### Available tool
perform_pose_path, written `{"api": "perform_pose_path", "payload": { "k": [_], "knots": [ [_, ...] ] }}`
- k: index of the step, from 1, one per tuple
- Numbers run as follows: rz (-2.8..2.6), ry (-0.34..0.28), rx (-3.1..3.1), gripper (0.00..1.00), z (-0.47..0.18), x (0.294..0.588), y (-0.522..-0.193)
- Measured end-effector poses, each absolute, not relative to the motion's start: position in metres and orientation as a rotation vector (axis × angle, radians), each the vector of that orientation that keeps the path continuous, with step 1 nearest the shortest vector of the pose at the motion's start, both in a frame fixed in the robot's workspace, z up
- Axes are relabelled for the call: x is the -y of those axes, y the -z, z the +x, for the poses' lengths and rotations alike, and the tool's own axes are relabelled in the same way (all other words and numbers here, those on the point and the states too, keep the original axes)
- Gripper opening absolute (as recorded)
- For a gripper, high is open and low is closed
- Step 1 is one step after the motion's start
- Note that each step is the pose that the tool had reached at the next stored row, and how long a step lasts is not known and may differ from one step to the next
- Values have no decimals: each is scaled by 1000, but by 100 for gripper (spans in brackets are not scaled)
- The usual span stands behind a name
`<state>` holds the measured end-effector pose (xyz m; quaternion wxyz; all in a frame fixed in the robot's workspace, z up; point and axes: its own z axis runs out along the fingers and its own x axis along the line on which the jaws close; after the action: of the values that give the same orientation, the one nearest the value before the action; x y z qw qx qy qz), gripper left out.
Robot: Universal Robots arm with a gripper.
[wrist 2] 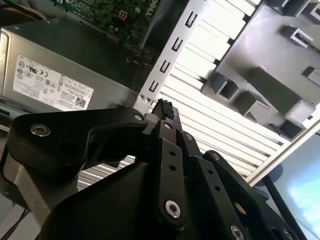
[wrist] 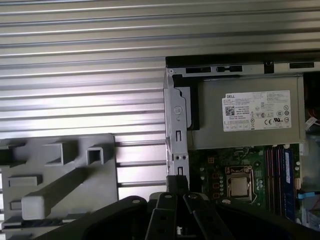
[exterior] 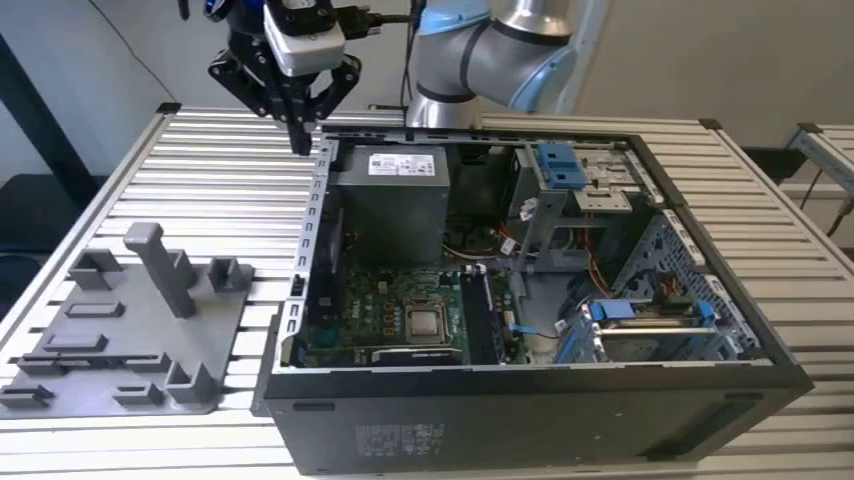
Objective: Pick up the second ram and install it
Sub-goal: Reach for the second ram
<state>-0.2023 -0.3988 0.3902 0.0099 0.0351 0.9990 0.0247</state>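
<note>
My gripper (exterior: 306, 140) hangs high over the back corner of the open computer case (exterior: 534, 400), on the exterior view's left. Its black fingers meet at the tips and hold nothing; both wrist views show the tips (wrist 2: 162, 107) (wrist: 177, 182) pressed together. The grey tray (exterior: 127, 340) with its tall upright post (exterior: 160, 265) lies on the table beside the case, apart from the gripper. On the motherboard, long thin strips stand in the memory slots (wrist: 278, 172) (exterior: 483, 318). I cannot tell whether one of them is the second ram.
The case holds a grey power supply (exterior: 387, 195), a processor socket (exterior: 427, 322) and blue-clipped drive cages (exterior: 561, 165). The case's metal rim (wrist: 176, 125) lies just under the fingertips. A ribbed aluminium table (exterior: 200, 170) stretches around the case and tray.
</note>
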Motion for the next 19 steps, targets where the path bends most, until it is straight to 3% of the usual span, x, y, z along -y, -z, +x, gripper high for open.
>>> {"api": "perform_pose_path", "payload": {
  "k": [19],
  "knots": [
    [109, -77, -3119, 11, -243, 399, -389]
  ]
}}
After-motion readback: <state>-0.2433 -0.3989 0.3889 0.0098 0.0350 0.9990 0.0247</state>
